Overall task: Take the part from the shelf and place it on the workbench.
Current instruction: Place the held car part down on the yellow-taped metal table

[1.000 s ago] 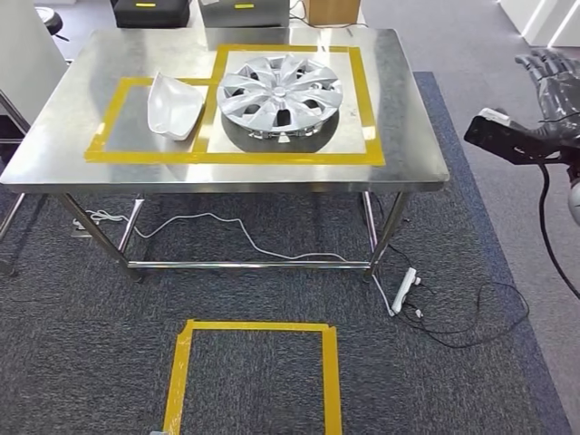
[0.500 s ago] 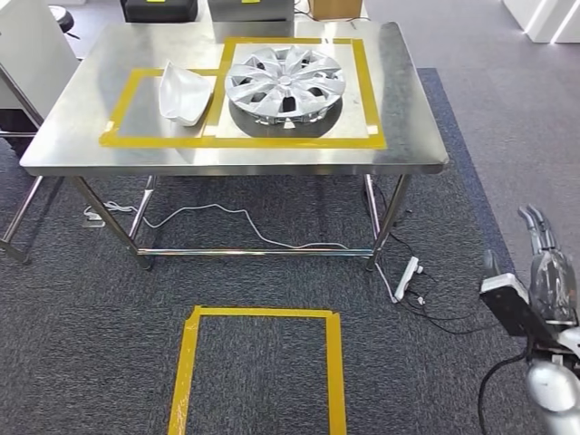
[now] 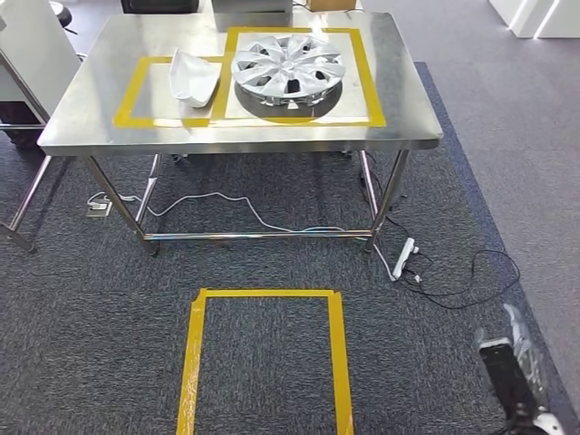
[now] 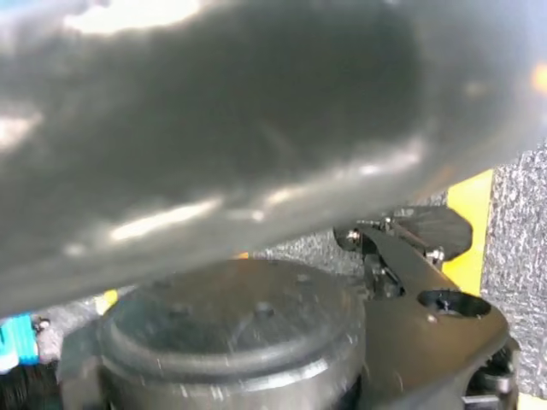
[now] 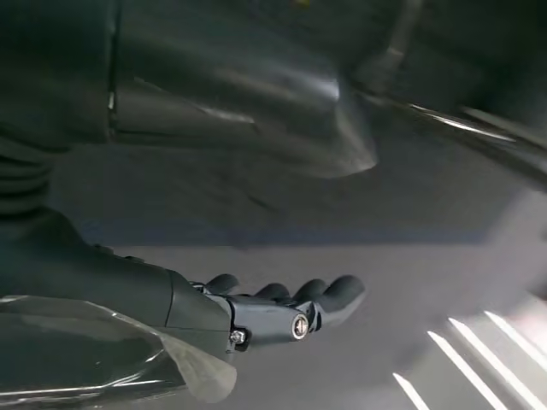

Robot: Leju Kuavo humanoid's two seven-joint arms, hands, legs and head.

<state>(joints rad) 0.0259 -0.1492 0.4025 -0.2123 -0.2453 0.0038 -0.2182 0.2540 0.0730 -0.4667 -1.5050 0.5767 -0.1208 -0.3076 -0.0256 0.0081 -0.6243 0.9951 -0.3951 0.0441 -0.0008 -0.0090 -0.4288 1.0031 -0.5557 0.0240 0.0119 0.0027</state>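
Head view: steel workbench (image 3: 89, 122) at 12 o'clock, two yellow tape rectangles (image 3: 372, 91) marked on top. Silver wheel cover (image 3: 287, 65) lies flat inside the larger, right-hand rectangle. White curved part (image 3: 193, 76) sits in the smaller left rectangle, its right edge at the shared tape line, just beside the wheel cover but apart from it. Neither piece is in a hand.

Right hand (image 3: 523, 349) low at 5 o'clock, over the edge of the dark carpet (image 3: 82, 317), well apart from the bench. Right wrist view: right-hand fingers (image 5: 284, 312) stretched out nearly straight, side by side, nothing in them; thumb (image 5: 258, 94) thick and blurred, spread away from them. Empty, fingers extended.

Left hand (image 4: 213, 120): left wrist view has a big blurred grey mass close to the lens; cannot tell how the fingers lie or whether they hold anything.

Floor: yellow tape square (image 3: 266, 358) at 6 o'clock on the carpet. White cable (image 3: 226, 201) runs under the bench; white power strip (image 3: 403, 258) with black cords by the bench's right front leg, about 3 o'clock of centre.
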